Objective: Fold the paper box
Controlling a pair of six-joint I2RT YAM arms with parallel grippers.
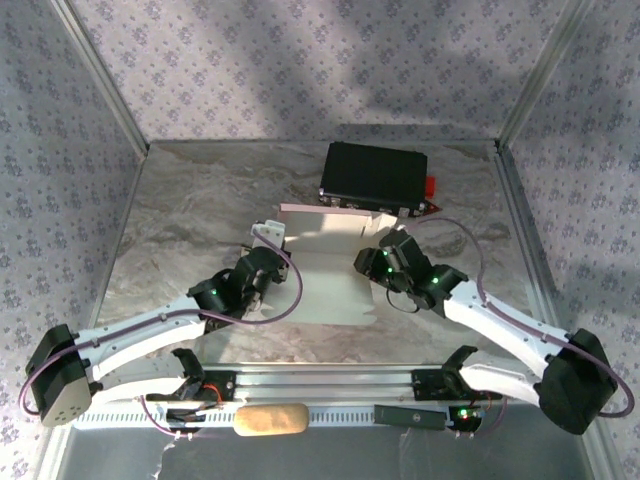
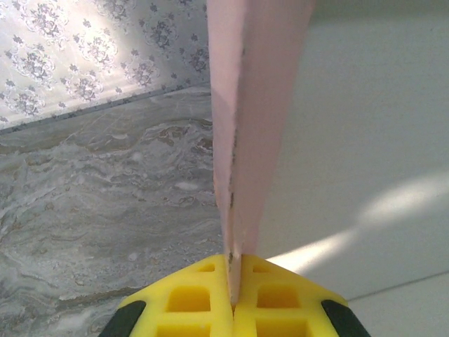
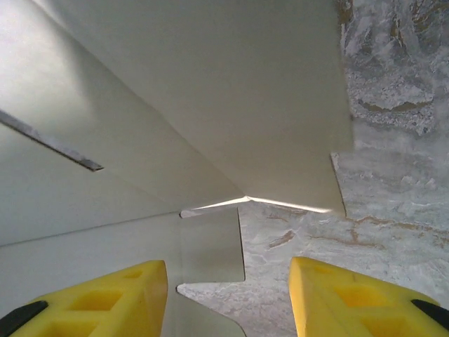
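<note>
My left fingers (image 2: 203, 275) are pressed shut on a thin edge of the paper box (image 1: 330, 285). They pinch one of its pink side flaps (image 2: 245, 105) so that it stands up from the sheet, its long edge running away from me toward the far side. The box itself lies mostly flat in the middle of the desk (image 1: 180, 220), between my two arms and just near of a black case (image 1: 372, 172). My right fingers (image 3: 112, 298) are partly open and hold nothing. They hover at the right side of the sheet, with one finger over the pale card and the other over bare marble, so the notched right edge and its small tab (image 3: 210, 246) sit in the gap between them. Since the left wall is already in my grip, I judge the right arm is the nearer one for raising the opposite wall. That edge lies straight ahead of the open fingers.
</note>
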